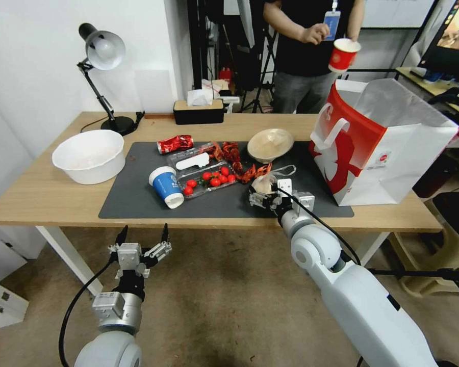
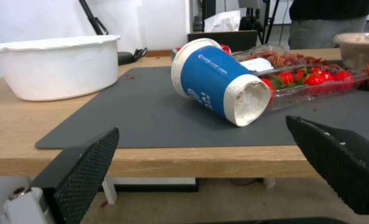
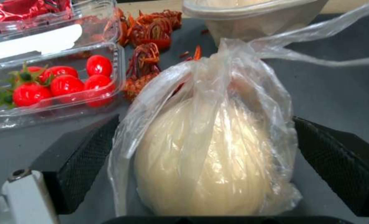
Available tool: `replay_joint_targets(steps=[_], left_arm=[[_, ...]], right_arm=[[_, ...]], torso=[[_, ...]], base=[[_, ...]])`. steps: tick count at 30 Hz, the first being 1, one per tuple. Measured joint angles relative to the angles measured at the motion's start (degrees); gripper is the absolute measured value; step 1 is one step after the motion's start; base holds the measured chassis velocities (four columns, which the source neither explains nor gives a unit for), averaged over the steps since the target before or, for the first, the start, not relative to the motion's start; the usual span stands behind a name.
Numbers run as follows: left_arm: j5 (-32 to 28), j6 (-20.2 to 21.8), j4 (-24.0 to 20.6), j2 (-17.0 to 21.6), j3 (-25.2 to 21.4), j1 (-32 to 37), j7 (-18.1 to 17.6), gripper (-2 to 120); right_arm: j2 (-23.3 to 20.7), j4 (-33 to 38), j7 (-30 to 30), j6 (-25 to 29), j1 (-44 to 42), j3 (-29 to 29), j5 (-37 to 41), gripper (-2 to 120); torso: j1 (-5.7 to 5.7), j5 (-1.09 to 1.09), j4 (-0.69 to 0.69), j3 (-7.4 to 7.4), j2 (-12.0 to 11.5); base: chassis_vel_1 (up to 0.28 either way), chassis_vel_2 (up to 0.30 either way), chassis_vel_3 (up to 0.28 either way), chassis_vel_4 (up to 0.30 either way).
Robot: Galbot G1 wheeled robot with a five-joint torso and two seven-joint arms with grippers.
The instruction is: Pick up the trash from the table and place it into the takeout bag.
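Head view: long table [image 1: 46, 196], takeout bag [image 1: 387, 148] upright at its right end, partly on the grey mat [image 1: 137, 199]. Right gripper [image 1: 264, 196] sits low on the mat, fingers [image 3: 80, 161] spread wide either side of the clear bag with beige bun [image 3: 209, 155], not yet squeezing. Left gripper [image 1: 143, 239] hangs open before the table edge, facing the tipped blue paper cup [image 2: 217, 82].

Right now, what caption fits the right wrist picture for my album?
Right gripper, fingers open, straddles the clear bag with beige bun on the dark grey mat.
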Motion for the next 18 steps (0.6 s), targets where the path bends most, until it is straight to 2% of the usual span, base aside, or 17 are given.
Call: replay_joint_targets(steps=[13, 18], left_arm=[[-0.2, -0.1, 0.6, 0.2, 0.0, -0.4, -0.1, 100], [-0.3, -0.2, 0.9, 0.3, 0.0, -0.5, -0.1, 100]], right_arm=[[0.6, -2.5, -0.7, -1.0, 0.9, 0.0, 1.1, 100], [0.8, -2.9, -0.7, -1.0, 1.0, 0.1, 1.6, 86]], torso=[[0.00, 0.00, 0.00, 0.00, 0.0], [0.00, 0.00, -0.01, 0.00, 0.0]], base=[[0.000, 0.000, 0.000, 0.000], [0.000, 0.000, 0.000, 0.000]])
